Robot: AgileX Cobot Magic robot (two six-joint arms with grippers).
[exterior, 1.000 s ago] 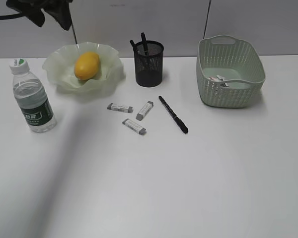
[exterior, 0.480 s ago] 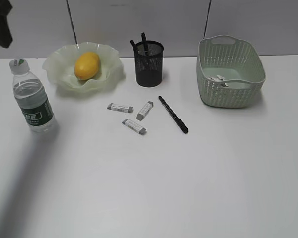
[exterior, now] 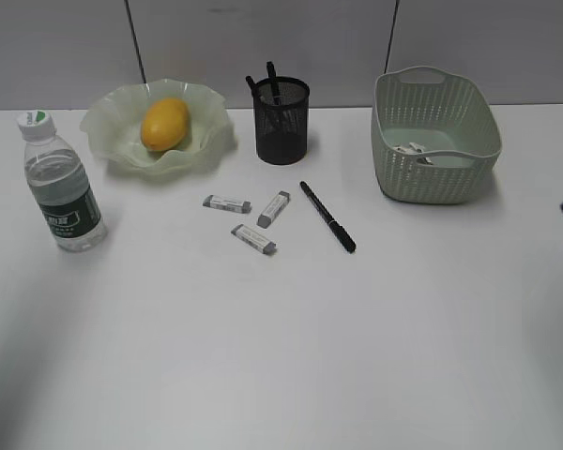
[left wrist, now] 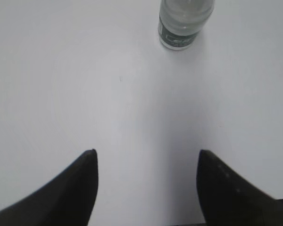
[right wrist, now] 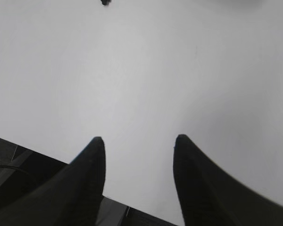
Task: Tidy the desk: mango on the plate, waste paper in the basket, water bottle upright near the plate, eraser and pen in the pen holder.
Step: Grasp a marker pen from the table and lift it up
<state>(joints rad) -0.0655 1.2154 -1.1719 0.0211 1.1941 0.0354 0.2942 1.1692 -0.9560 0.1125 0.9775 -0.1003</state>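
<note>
While the water bottle [exterior: 63, 192] is stood upright at far left, the mango [exterior: 164, 124] is seen in the plate [exterior: 113, 117]; three erasers [exterior: 253, 238] and a pen [exterior: 327, 217] are left on the desk [exterior: 291, 356] before the pen holder [exterior: 281, 120], with paper in the basket [exterior: 434, 134]; the left gripper [left wrist: 146, 153] and right gripper [right wrist: 139, 139] are found released, nothing grasped
</note>
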